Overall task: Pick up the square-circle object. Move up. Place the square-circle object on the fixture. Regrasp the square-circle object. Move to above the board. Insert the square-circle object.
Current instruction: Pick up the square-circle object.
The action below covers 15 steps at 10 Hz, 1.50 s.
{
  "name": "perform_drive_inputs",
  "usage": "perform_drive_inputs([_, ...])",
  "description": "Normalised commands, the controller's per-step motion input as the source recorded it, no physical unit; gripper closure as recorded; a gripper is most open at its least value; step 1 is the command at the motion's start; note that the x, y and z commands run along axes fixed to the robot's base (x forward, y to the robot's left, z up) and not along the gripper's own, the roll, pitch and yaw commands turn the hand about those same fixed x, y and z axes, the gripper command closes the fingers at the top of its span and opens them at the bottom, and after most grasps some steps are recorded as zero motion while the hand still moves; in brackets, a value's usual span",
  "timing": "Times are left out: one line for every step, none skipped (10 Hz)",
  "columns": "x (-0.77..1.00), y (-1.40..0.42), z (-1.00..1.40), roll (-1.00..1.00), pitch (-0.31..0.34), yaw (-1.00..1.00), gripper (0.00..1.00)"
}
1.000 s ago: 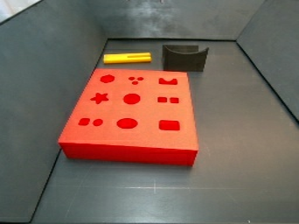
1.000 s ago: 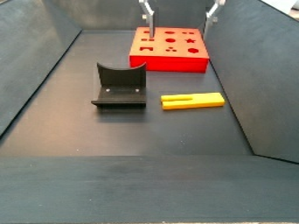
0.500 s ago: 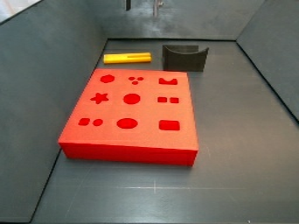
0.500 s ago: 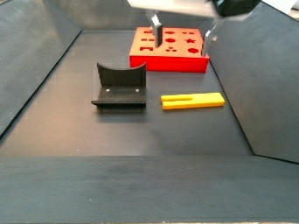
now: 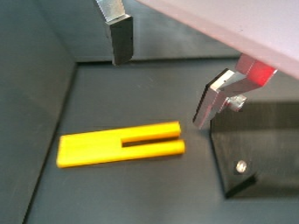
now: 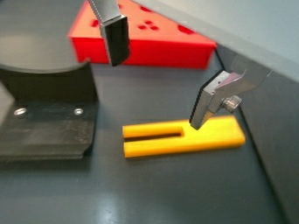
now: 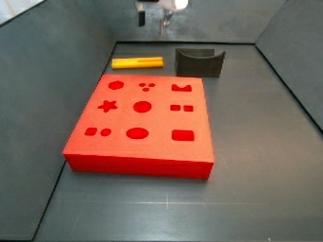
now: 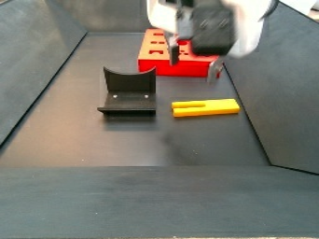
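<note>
End effector [image 6: 158, 74] is spread wide with nothing between the fingers [image 5: 121, 39], so the pick isn't done yet. Square-circle object [image 6: 184, 140] lies flat on the floor below the end effector in both wrist views [image 5: 121, 146], showing as a yellow piece with a dark slot along part of its length. One finger shows over the middle of its upper edge in one wrist view, the other is off to the far side, so the open span looks set to straddle it; judging from this, the opening is wide enough for a straight descent. Fixture [image 6: 47, 109] stands just beside the object, apart from it, close enough that the handover for the regrasp should be a short move. Board [image 6: 146, 39] lies beyond the end effector in a wrist view, and well clear of the object in both side views [image 7: 136, 118] [image 8: 181, 56]. Arm pose: wrist high above the floor, fingers pointing down; side views show the end effector [image 7: 161, 19] at the frame top, blurred in one [image 8: 206, 23]. Object [image 7: 136, 63] untouched, fixture [image 7: 199, 61] notch empty. Risk: a finger clipping the fixture on descent.
</note>
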Motion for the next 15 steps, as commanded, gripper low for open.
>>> perform_drive_inputs([0.0,0.0,-0.52,-0.03,-0.106,-1.0,0.0])
perform_drive_inputs([0.0,0.0,-0.5,-0.03,-0.117,-0.99,0.0])
perform_drive_inputs([0.0,0.0,-0.47,-0.02,-0.149,-0.98,0.0])
perform_drive_inputs([0.0,0.0,-0.46,-0.01,-0.173,-0.96,0.0])
perform_drive_inputs([0.0,0.0,-0.44,-0.01,-0.18,-0.94,0.0])
perform_drive_inputs([-0.02,0.0,-0.41,-0.01,-0.186,-0.91,0.0])
perform_drive_inputs([-0.13,0.0,-0.37,0.0,-0.21,-0.77,0.0])
perform_drive_inputs([-0.21,0.0,-0.35,-0.04,-0.339,-0.41,0.0])
perform_drive_inputs([-0.2,0.0,-0.38,-0.02,-0.387,-0.28,0.0])
perform_drive_inputs([-0.17,0.0,-0.28,-0.04,-0.457,-0.17,0.0])
perform_drive_inputs([-0.14,0.0,-0.33,-0.02,-0.441,-0.05,0.0])
perform_drive_inputs([-0.12,0.0,-0.25,0.0,-0.324,0.0,0.0])
perform_drive_inputs([-0.09,0.0,-0.2,0.0,-0.237,0.0,0.0])
perform_drive_inputs([-0.11,0.0,-0.2,0.0,-0.227,0.0,0.0])
perform_drive_inputs([-0.15,0.0,-0.2,0.0,-0.25,0.0,0.0])
